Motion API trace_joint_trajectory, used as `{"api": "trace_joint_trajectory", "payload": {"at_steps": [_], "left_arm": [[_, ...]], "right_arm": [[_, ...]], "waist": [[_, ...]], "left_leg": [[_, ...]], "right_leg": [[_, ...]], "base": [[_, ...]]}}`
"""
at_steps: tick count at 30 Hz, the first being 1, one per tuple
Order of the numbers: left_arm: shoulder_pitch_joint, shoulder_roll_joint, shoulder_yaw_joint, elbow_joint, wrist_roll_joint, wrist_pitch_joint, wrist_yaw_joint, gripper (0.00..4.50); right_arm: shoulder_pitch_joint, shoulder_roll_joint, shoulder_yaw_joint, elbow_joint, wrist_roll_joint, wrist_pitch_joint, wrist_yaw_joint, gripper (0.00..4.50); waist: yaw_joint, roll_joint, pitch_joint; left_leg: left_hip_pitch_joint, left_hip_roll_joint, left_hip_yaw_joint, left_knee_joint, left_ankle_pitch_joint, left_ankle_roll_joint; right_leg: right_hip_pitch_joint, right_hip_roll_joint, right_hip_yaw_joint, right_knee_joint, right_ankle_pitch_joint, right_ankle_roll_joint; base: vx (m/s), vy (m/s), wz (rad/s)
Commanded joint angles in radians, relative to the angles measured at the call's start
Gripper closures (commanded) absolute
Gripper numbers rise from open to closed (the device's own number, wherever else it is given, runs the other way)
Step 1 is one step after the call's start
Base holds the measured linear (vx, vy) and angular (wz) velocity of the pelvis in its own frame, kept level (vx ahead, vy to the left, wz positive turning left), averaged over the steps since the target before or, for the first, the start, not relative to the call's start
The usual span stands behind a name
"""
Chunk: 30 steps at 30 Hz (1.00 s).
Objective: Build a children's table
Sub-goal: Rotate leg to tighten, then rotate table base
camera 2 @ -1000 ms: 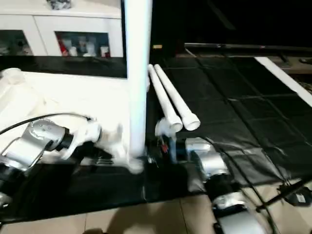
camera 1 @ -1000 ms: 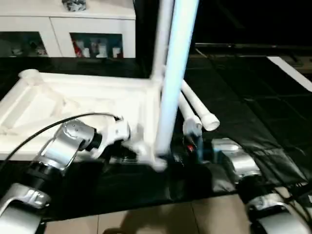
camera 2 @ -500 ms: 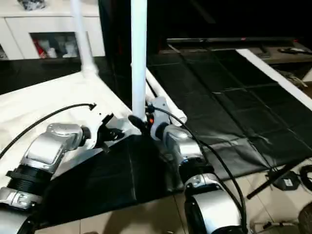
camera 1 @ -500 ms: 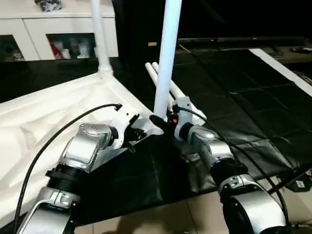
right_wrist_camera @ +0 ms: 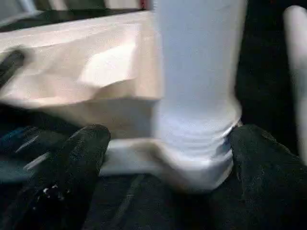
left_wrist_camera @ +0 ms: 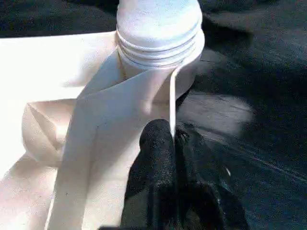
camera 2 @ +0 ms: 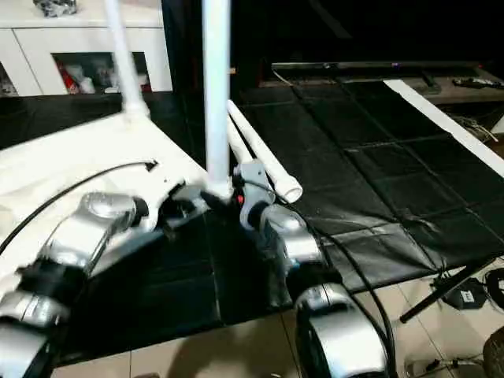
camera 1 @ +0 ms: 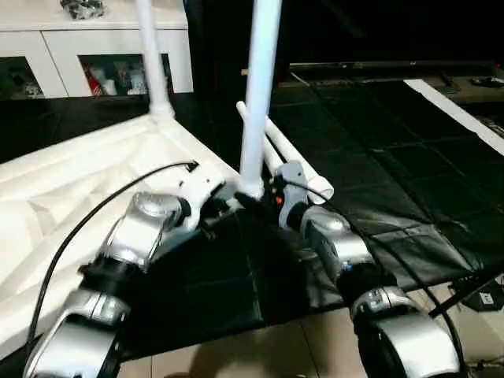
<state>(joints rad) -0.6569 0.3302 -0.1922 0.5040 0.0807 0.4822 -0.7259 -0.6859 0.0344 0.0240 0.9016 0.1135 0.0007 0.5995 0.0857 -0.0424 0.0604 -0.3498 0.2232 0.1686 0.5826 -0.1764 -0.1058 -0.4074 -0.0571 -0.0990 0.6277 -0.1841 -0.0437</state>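
White plastic table top point(camera 1: 71, 189) lies upside down on a black floor mat point(camera 1: 378, 150), ribbed underside facing up, in front of the robot and to its left. Two legs stand upright in corner sockets: the near leg point(camera 1: 256, 94) at the corner closest to the grippers, the far leg point(camera 1: 151, 55) at the next corner back. Thread rings of the near leg show just above its socket point(left_wrist_camera: 158, 52) in the left wrist view. Two loose legs point(camera 1: 295, 161) lie side by side on the mat, just beyond the near corner, angled away from the robot.

Left gripper point(left_wrist_camera: 168, 143): jaws closed together, black fingertips point(left_wrist_camera: 156, 143) pinching the thin edge of the table top right beside the near socket. Left forearm point(camera 1: 138, 236) reaches in over the top, with a black cable point(camera 1: 79, 228) looping above it.

Right gripper point(right_wrist_camera: 170, 139): jaws wide, one black finger point(right_wrist_camera: 79, 153) on each side of the near leg's base, neither pad visibly pressing on it. Right forearm point(camera 1: 331, 244) comes in from the mat side, a small red light on the wrist.

White cabinet point(camera 1: 94, 55) with glass doors stands behind the table top against the back. Tiled floor point(camera 1: 260, 354) shows at the mat's near edge.
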Motion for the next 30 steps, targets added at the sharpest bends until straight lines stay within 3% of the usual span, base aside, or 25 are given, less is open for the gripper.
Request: {"api": "trace_joint_trajectory", "payload": {"at_steps": [1,2,3,4,7,10,12,14,16,17,19,22,23,24,25,28,30], "left_arm": [[-0.059,-0.004,0.023,0.021,0.011,-0.065,0.038,4.50],[-0.073,-0.007,0.022,0.052,0.015,-0.084,0.047,4.50],[-0.095,-0.009,0.018,0.102,0.025,-0.130,0.066,4.50],[-0.102,-0.010,0.017,0.120,0.029,-0.149,0.073,4.50],[-0.155,-0.030,0.047,0.241,0.015,-0.288,0.133,4.50],[-0.182,-0.032,0.075,0.277,0.001,-0.330,0.166,4.50],[-0.199,-0.032,0.122,0.277,-0.039,-0.341,0.170,4.06],[-0.208,-0.021,0.153,0.261,-0.074,-0.320,0.141,3.95],[-0.200,0.021,0.148,0.238,-0.065,-0.296,0.119,3.76],[-0.195,0.044,0.144,0.230,-0.055,-0.287,0.117,3.76],[-0.186,0.084,0.159,0.212,-0.052,-0.262,0.123,3.58],[-0.171,0.144,0.174,0.188,-0.033,-0.248,0.137,3.58],[-0.157,0.205,0.190,0.168,-0.010,-0.230,0.155,3.58],[-0.132,0.297,0.208,0.140,0.029,-0.207,0.171,3.58],[-0.130,0.302,0.209,0.139,0.031,-0.206,0.172,3.58],[-0.054,0.462,0.211,0.099,0.092,-0.153,0.149,3.74],[-0.054,0.462,0.211,0.099,0.092,-0.153,0.149,3.85]], "right_arm": [[0.012,-0.015,0.013,-0.059,-0.002,-0.004,0.019,0.04],[0.027,-0.027,0.012,-0.087,0.000,-0.012,0.026,0.04],[0.052,-0.042,0.011,-0.134,0.010,-0.013,0.042,0.04],[0.061,-0.046,0.010,-0.149,0.014,-0.014,0.046,0.04],[0.112,-0.060,-0.002,-0.242,0.033,-0.016,0.042,0.04],[0.131,-0.060,-0.014,-0.279,0.037,-0.009,0.028,0.04],[0.144,-0.061,-0.020,-0.306,0.042,0.020,0.022,0.00],[0.150,-0.070,-0.006,-0.317,0.035,0.038,0.031,0.00],[0.166,-0.078,0.028,-0.341,0.036,0.064,0.082,0.00],[0.173,-0.080,0.044,-0.350,0.031,0.065,0.097,0.00],[0.181,-0.084,0.070,-0.352,0.008,0.057,0.100,0.00],[0.179,-0.082,0.081,-0.337,-0.008,0.051,0.096,0.00],[0.176,-0.077,0.085,-0.332,-0.011,0.052,0.094,0.00],[0.174,-0.069,0.095,-0.334,-0.010,0.068,0.100,0.00],[0.175,-0.068,0.095,-0.334,-0.009,0.069,0.100,0.00],[0.168,-0.055,0.118,-0.325,-0.018,0.074,0.102,0.00],[0.168,-0.055,0.118,-0.325,-0.018,0.074,0.102,0.00]], "waist": [[0.003,0.020,-0.077],[0.003,0.013,-0.078],[0.006,0.015,-0.077],[0.006,0.009,-0.080],[0.008,0.006,-0.082],[0.007,-0.002,-0.085],[0.010,-0.001,-0.089],[0.011,0.001,-0.088],[0.011,-0.001,-0.082],[0.009,-0.001,-0.076],[0.007,-0.005,-0.068],[0.009,0.000,-0.068],[0.009,-0.015,-0.067],[0.004,-0.009,-0.067],[0.000,-0.005,-0.068],[-0.007,-0.008,-0.063],[0.000,-0.005,-0.061]], "left_leg": [[-0.001,0.008,-0.001,-0.059,-0.157,0.017],[-0.001,0.011,-0.002,-0.059,-0.150,0.018],[-0.004,0.009,-0.002,-0.058,-0.128,0.027],[-0.004,0.010,-0.001,-0.057,-0.118,0.031],[-0.007,0.009,0.000,-0.053,-0.064,0.055],[-0.010,0.009,-0.001,-0.052,-0.054,0.061],[-0.012,0.007,0.001,-0.046,-0.012,0.077],[-0.012,0.007,0.002,-0.044,-0.011,0.084],[-0.009,0.010,0.003,-0.047,-0.053,0.079],[-0.012,0.012,0.002,-0.051,-0.086,0.071],[-0.003,0.014,0.003,-0.056,-0.148,0.038],[0.000,0.015,0.002,-0.058,-0.152,0.016],[-0.001,0.017,0.000,-0.060,-0.151,0.013],[-0.007,0.017,-0.004,-0.064,-0.161,0.004],[-0.006,0.017,-0.007,-0.066,-0.162,-0.004],[0.005,0.021,-0.005,-0.068,-0.167,-0.009],[0.014,0.021,-0.001,-0.068,-0.185,-0.013]], "right_leg": [[0.065,-0.079,0.064,-0.079,-0.152,-0.156],[0.066,-0.081,0.064,-0.076,-0.137,-0.162],[0.067,-0.078,0.063,-0.074,-0.114,-0.162],[0.068,-0.079,0.064,-0.071,-0.094,-0.163],[0.071,-0.080,0.064,-0.062,-0.002,-0.176],[0.076,-0.084,0.064,-0.057,0.018,-0.186],[0.074,-0.084,0.065,-0.048,0.078,-0.201],[0.071,-0.084,0.063,-0.048,0.102,-0.220],[0.068,-0.084,0.062,-0.053,0.054,-0.225],[0.068,-0.086,0.062,-0.059,-0.008,-0.209],[0.062,-0.090,0.063,-0.078,-0.176,-0.161],[0.059,-0.088,0.066,-0.078,-0.211,-0.145],[0.058,-0.089,0.065,-0.075,-0.215,-0.140],[0.061,-0.090,0.065,-0.071,-0.233,-0.125],[0.061,-0.089,0.065,-0.071,-0.232,-0.111],[0.048,-0.083,0.066,-0.069,-0.180,-0.133],[0.043,-0.085,0.069,-0.072,-0.190,-0.150]], "base": [[0.000,0.000,0.00],[0.000,0.000,0.00],[0.000,0.000,0.00],[0.000,0.000,0.00],[0.000,0.000,0.00],[0.000,0.000,0.00],[0.000,0.000,0.00],[0.000,0.000,0.00],[0.000,0.000,0.00],[0.000,0.000,0.00],[0.000,0.000,0.00],[0.000,0.000,0.00],[0.000,0.000,0.00],[0.000,0.000,0.00],[0.000,0.000,0.00],[0.000,0.000,0.00],[0.000,0.000,0.00]]}}
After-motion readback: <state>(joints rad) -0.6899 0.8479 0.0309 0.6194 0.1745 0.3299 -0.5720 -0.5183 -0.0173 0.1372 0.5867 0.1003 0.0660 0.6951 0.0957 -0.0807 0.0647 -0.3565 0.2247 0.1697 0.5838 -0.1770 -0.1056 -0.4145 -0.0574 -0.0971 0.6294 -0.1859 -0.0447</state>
